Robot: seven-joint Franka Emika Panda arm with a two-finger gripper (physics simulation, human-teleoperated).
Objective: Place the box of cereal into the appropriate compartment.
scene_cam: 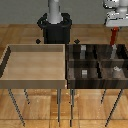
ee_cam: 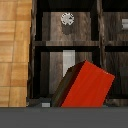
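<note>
The box of cereal (scene_cam: 114, 36) is a small red box, and my gripper (scene_cam: 114, 29) is shut on its top. It hangs tilted in the air above the back cell at the exterior view's right of the dark-brown four-cell divided bin (scene_cam: 69, 66). That compartment (scene_cam: 120, 53) holds a tall pale grey upright block (scene_cam: 114, 51). In the wrist view the box (ee_cam: 87, 85) fills the foreground, red with a darker brown side, over a cell with a pale grey upright block (ee_cam: 67, 59). My fingers only just show there, at the bottom edge.
A large light-wood undivided tray (scene_cam: 35, 75) stands at the exterior view's left of the divided bin. Other cells hold low grey pieces (scene_cam: 84, 73), one round (ee_cam: 67, 19). Both bins stand on thin metal legs. The robot base (scene_cam: 54, 27) is behind.
</note>
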